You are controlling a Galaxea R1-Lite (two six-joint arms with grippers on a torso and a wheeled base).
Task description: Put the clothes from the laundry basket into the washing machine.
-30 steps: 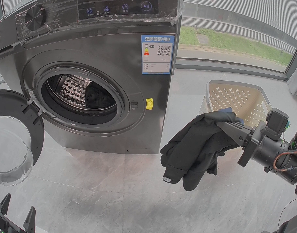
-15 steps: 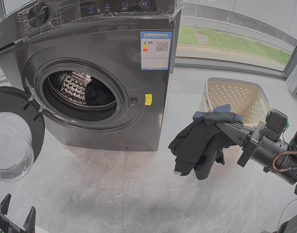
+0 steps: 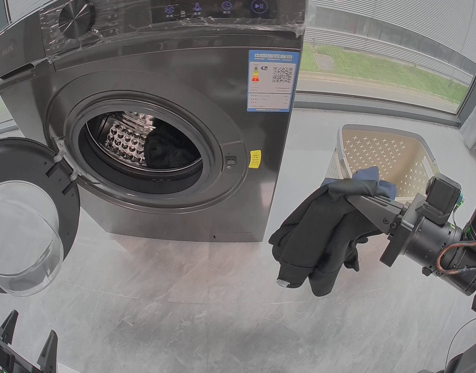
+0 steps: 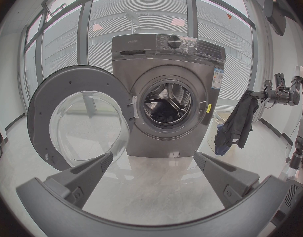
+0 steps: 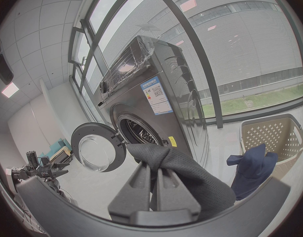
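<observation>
Black left pincer (image 4: 151, 158): mine, nearest, low over the floor (image 3: 170, 296). Two wedge-shaped fingers are spread wide with nothing between them. It has moved level along with my body since a second ago.
Grey floor: smooth stone-look slabs, faintly veined, glossy.
Black right pincer (image 3: 359, 200): mine, held out level in front of the laundry basket (image 3: 388, 154). Its flat tapered fingers are pressed together on a fold of the black garment (image 3: 315, 239), the same grip as half a second ago.
Black garment: fine mesh knit, soft and bunched. It hangs in loose folds from my right pincer, clear of the floor, outside the basket and short of the washing machine (image 3: 196, 68). Its lower end hangs a little lower below my pincer than half a second ago.
Navy cloth (image 3: 372, 174): matt, soft, a peaked fold just behind the black garment at the basket's near side. Whether my pincer holds it too I cannot tell. More of it shows than a second ago.
Door (image 3: 25, 167): round dark ring with clear domed glass, swung wide open.
Washing machine: dark grey brushed metal, boxy, with crinkled clear film over the control panel. It sits further right in the head view than before, as does the basket, because the camera shifted and not the things.
Drum (image 3: 124, 138): shiny steel, dimpled, with dark clothes (image 3: 168, 151) lying inside.
Laundry basket: beige plastic, star-perforated walls, rounded rim, on the floor to the right of the machine.
Window (image 3: 393, 27): tall glass panes behind.
</observation>
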